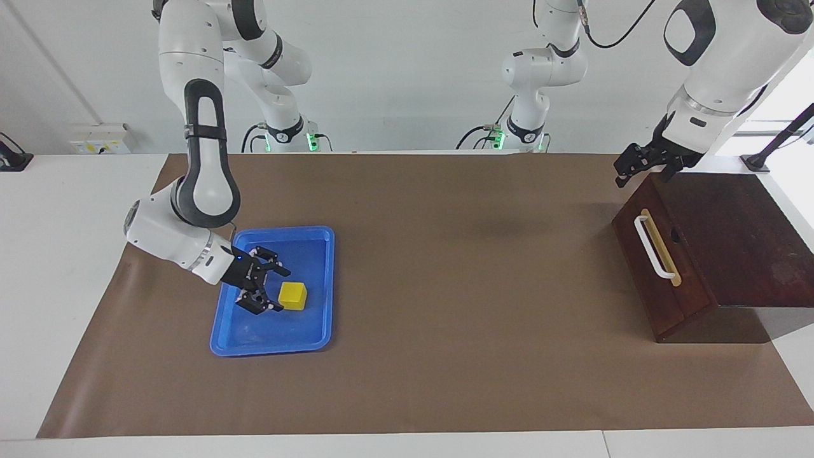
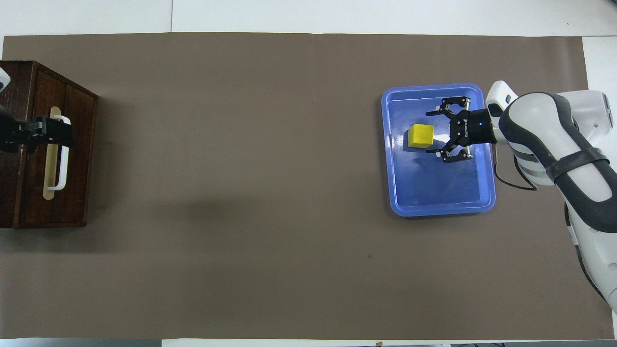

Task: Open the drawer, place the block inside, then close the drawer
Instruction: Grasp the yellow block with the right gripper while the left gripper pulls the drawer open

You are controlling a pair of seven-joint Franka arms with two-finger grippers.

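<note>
The yellow block [image 1: 293,296] lies in the blue tray [image 1: 273,346] toward the right arm's end of the table; it also shows in the overhead view [image 2: 420,136]. My right gripper [image 1: 282,291] is low in the tray, open, its fingertips at the block's edge, one on each side, not closed on it. The dark wooden drawer [image 1: 661,289] is closed, with its white handle [image 1: 652,248], at the left arm's end. My left gripper [image 1: 626,172] hangs over the box's top edge, above the handle [image 2: 60,154] in the overhead view.
A brown mat [image 1: 458,286] covers the table between the tray [image 2: 438,209] and the drawer box [image 2: 29,193]. The box's flat dark top [image 1: 738,235] lies under the left arm.
</note>
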